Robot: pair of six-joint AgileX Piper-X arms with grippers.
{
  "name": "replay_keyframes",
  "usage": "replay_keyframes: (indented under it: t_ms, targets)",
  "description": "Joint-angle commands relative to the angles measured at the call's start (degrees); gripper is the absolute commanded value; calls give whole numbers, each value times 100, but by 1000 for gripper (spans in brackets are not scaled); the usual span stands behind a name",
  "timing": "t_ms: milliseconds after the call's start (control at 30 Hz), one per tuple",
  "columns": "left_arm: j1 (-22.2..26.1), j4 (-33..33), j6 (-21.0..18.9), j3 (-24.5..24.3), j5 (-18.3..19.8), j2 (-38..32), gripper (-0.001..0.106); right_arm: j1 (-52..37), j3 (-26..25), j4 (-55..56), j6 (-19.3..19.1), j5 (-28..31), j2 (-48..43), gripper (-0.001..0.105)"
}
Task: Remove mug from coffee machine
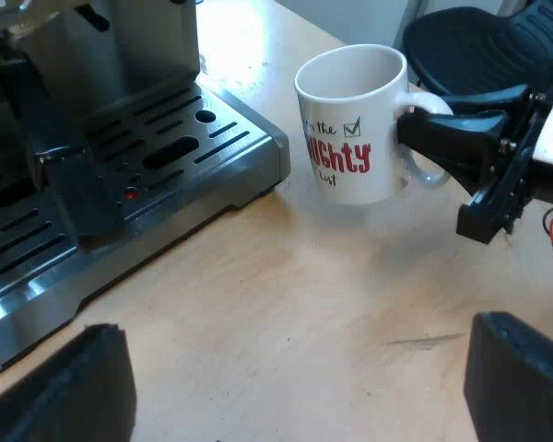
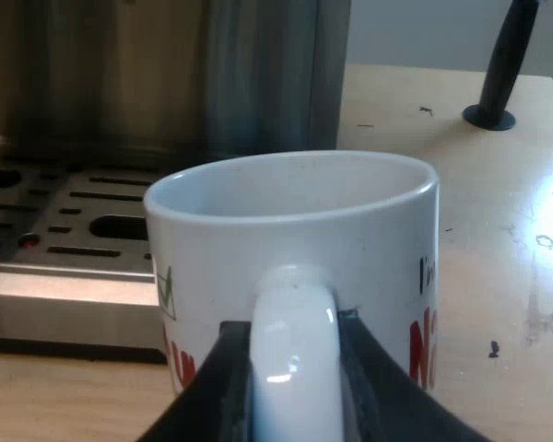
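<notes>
A white mug [image 1: 350, 129] with red and green lettering stands upright off the espresso machine's drip tray [image 1: 166, 157], over the wooden table beside the tray's corner. I cannot tell whether its base touches the table. My right gripper [image 1: 422, 138] is shut on the mug's handle. Close up, its black fingers [image 2: 217, 387] press both sides of the white handle, with my right gripper [image 2: 295, 391] centred on it and the mug [image 2: 295, 230] looking empty. My left gripper [image 1: 295, 387] hangs open over bare table, well short of the mug.
A dark handle [image 1: 55, 157] juts from the machine's front over the slotted tray, which has a small red marker [image 1: 129, 194]. A black chair [image 1: 488, 46] stands beyond the mug. A black post on a round foot [image 2: 500, 69] rises from the table [image 2: 498, 276] past the machine [image 2: 166, 74].
</notes>
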Motion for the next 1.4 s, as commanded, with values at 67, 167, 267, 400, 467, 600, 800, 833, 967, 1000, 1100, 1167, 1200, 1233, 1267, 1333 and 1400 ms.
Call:
replay_keyframes:
  t_ms: [67, 167, 267, 400, 467, 600, 800, 833, 967, 1000, 1100, 1167, 1200, 1233, 1267, 1333, 1400]
  targets:
    - [-111, -18, 14, -19, 40, 2, 79, -512, -60, -172, -22, -160, -79, 0]
    - [-285, -30, 14, -19, 40, 2, 79, -922, -60, -172, -22, -560, -79, 0]
    - [-442, -50, 14, -19, 40, 2, 79, -1230, -60, -172, -22, -614, -79, 0]
    - [-513, -216, 14, -19, 40, 2, 79, -1624, -60, -209, -63, -614, -79, 0]
    - [-513, -364, 14, -19, 40, 42, 79, -1780, -60, -209, -241, -656, -79, 0]
    - [-513, -622, 14, -19, 29, 279, 79, -2181, 54, -408, -373, -1158, -79, 0]
    - [-513, -897, 14, -19, 29, 712, 79, -2828, 454, -1625, -1080, -1977, -79, 0]
    - [-513, -956, 14, -19, 29, 774, 79, -2961, 518, -1861, -1314, -2066, -79, 0]
    - [-513, -1039, 14, -19, 29, 874, 79, -3457, 722, -2506, -1688, -2895, -79, 0]
    - [-513, -1049, 14, -19, 29, 924, 79, -3672, 789, -2686, -1719, -3161, -56, 0]
    - [-513, -1057, 14, -19, 29, 1059, 79, -4141, 877, -2947, -1725, -3550, 75, 0]
    - [-513, -1079, 14, -19, 29, 1133, 79, -4450, 910, -3101, -1744, -3939, 208, 0]
    - [-513, -1106, 14, -19, 29, 1208, 79, -4627, 911, -3222, -1779, -4254, 340, 0]
    - [-513, -1128, 14, -19, 29, 1258, 79, -4770, 910, -3395, -1849, -4519, 490, 0]
    - [-513, -1137, 14, -19, 29, 1291, 79, -4828, 910, -3500, -1878, -4576, 571, 0]
    - [-513, -1139, 14, -19, 29, 1406, 79, -4967, 910, -3937, -1917, -4619, 889, 0]
    - [-513, -1139, 14, -19, 29, 1471, 79, -5023, 910, -4245, -1917, -4620, 1151, 0]
